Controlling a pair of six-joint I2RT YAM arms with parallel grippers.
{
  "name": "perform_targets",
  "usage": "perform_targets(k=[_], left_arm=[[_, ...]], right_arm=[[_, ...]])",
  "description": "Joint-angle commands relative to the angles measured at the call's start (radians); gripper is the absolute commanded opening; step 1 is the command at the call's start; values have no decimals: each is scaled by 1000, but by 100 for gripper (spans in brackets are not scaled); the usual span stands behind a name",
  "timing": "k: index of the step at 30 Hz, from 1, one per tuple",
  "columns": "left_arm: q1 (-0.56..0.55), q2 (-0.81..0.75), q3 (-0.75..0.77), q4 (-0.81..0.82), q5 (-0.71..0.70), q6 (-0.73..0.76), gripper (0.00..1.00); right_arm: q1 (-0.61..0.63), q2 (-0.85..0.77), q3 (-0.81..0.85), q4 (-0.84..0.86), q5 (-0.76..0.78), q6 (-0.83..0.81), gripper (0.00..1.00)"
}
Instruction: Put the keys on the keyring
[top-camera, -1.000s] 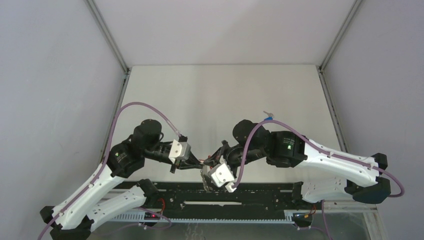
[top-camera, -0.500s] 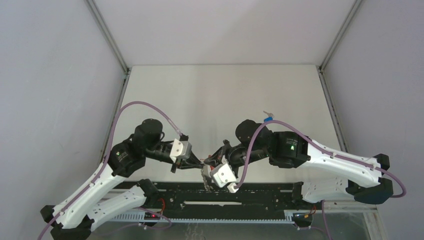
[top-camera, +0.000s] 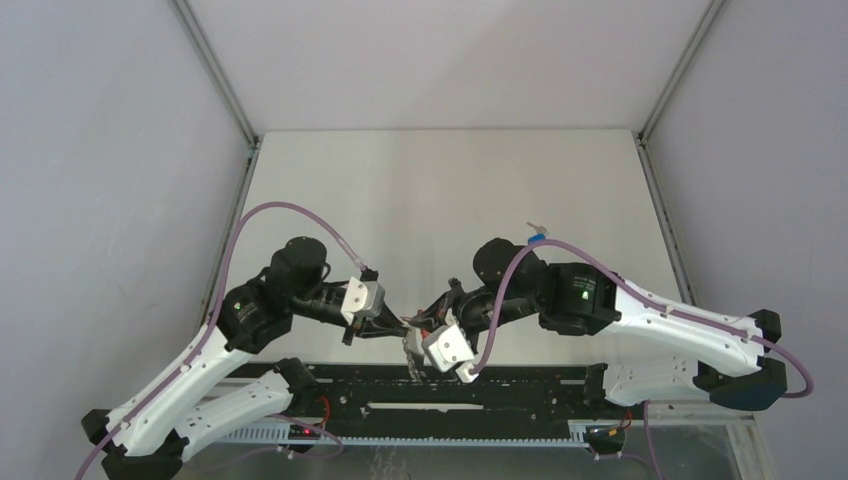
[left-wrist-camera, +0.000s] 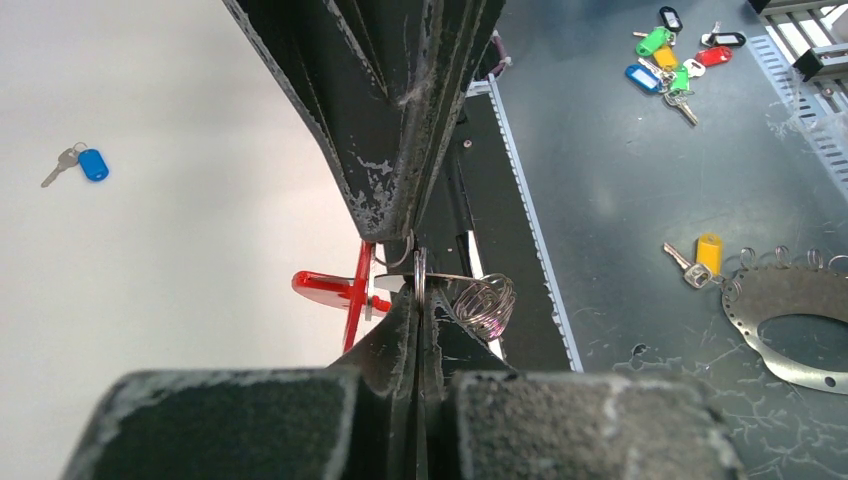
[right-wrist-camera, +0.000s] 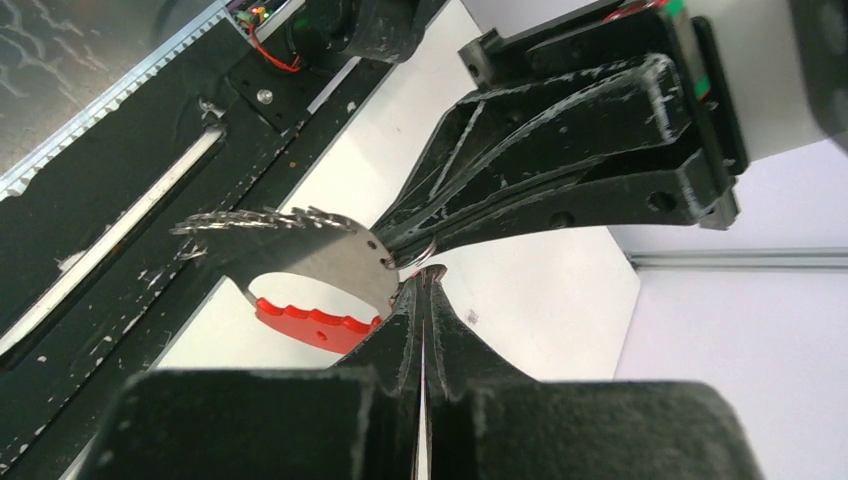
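Both grippers meet above the table's near edge. My left gripper (top-camera: 397, 322) (left-wrist-camera: 419, 290) is shut on a small silver ring (left-wrist-camera: 420, 268) of the keyring. The keyring's silver plate (right-wrist-camera: 310, 255) and red curved band (right-wrist-camera: 315, 322) hang beside the fingers, and a coil of rings (left-wrist-camera: 485, 305) shows to the right. My right gripper (top-camera: 419, 323) (right-wrist-camera: 422, 280) is shut tip to tip against the left one, with a thin edge of the keyring between its pads. The blue-tagged key (left-wrist-camera: 85, 163) (top-camera: 537, 237) lies on the white table, apart from both.
A black rail (top-camera: 450, 385) runs along the table's near edge, under the grippers. On the dark floor beyond lie a bunch of coloured keys (left-wrist-camera: 675, 55), a yellow-tagged key (left-wrist-camera: 703, 258) and another metal ring plate (left-wrist-camera: 790, 320).
The right arm has shifted slightly right and its wrist has turned a little. Both grippers stay shut at the same meeting point.
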Motion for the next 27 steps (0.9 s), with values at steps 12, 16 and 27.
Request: perform_targets(k=[12, 16, 27], left_arm=[[22, 8, 43, 32, 37, -47, 0], [24, 18, 48, 30, 37, -50, 0], [25, 19, 57, 19, 31, -41, 0]], right_arm=[[6, -43, -28, 0, -4, -14, 0], [13, -35, -27, 11, 0, -22, 0], [22, -25, -27, 11, 9, -42, 0]])
